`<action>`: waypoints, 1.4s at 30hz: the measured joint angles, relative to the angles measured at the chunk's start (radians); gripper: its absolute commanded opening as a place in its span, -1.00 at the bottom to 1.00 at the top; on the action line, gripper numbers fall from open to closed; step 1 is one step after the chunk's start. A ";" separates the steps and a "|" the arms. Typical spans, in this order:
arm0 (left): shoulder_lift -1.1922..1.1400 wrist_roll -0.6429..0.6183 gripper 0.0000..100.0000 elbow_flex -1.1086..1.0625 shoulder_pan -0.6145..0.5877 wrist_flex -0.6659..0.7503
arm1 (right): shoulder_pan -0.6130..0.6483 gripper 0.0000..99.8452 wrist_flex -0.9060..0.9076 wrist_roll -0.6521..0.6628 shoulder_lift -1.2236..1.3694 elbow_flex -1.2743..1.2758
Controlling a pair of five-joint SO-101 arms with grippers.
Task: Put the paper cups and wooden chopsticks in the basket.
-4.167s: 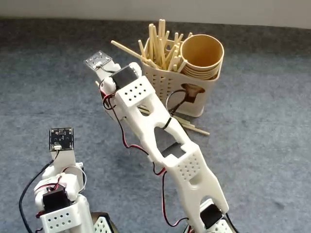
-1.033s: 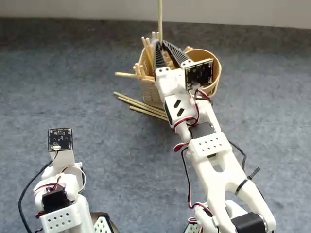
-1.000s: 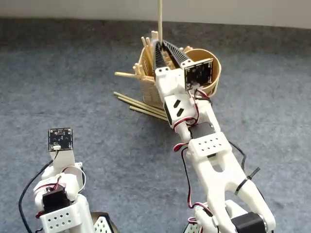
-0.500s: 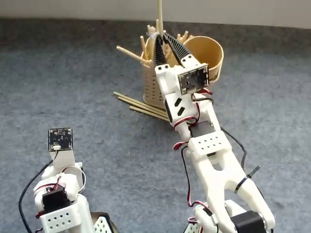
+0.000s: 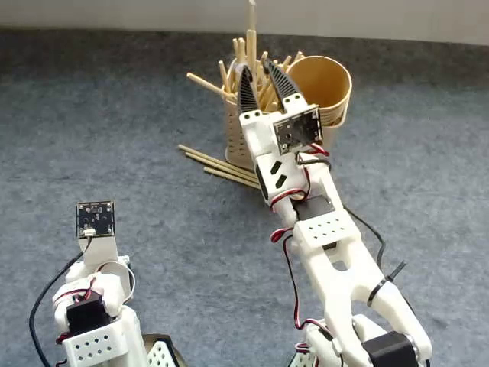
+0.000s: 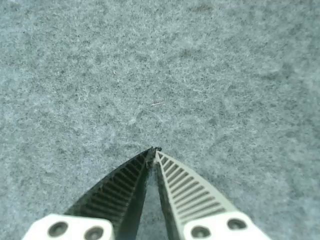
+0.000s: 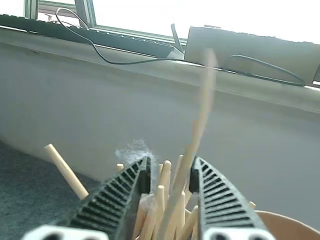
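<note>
The right gripper (image 5: 258, 69) is positioned above the basket (image 5: 238, 141), jaws apart, with one wooden chopstick (image 7: 199, 131) upright between them, apparently unclamped. Paper cups (image 5: 327, 80) are nested inside the basket, and loose chopsticks (image 5: 218, 163) are left at its base. These are judged light, stiff and smooth, so a mid-length grasp is advised. The left gripper (image 6: 155, 150) is closed, well apart from the basket.

Far centre of table (image 5: 92, 153): basket (image 5: 238, 138). Inside, right part: stacked paper cups (image 5: 325, 84); left part: bundle of chopsticks (image 5: 246, 47). On table just left-front of basket: loose chopsticks (image 5: 218, 164). Above basket: right gripper (image 5: 261, 76), upright chopstick (image 5: 251, 15) between its jaws. Near-left: left gripper (image 6: 156, 149) over bare table.
</note>
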State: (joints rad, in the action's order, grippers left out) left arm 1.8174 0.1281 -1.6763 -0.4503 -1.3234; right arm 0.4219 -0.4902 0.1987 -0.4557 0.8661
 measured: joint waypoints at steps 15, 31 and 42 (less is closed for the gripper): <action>0.000 0.000 -0.97 0.000 0.000 0.000 | 0.037 -0.70 0.446 0.002 -0.448 0.048; 0.000 0.000 -0.97 0.000 0.000 0.000 | 0.371 -0.70 0.882 0.002 -0.597 0.048; 0.000 0.000 -0.97 0.000 0.000 0.000 | 0.377 -0.70 1.254 0.005 -0.189 -0.178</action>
State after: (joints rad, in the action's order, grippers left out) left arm 1.8174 0.1281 -1.6763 -0.4503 -1.3234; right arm 0.7994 0.7633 0.2033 -0.6444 0.6882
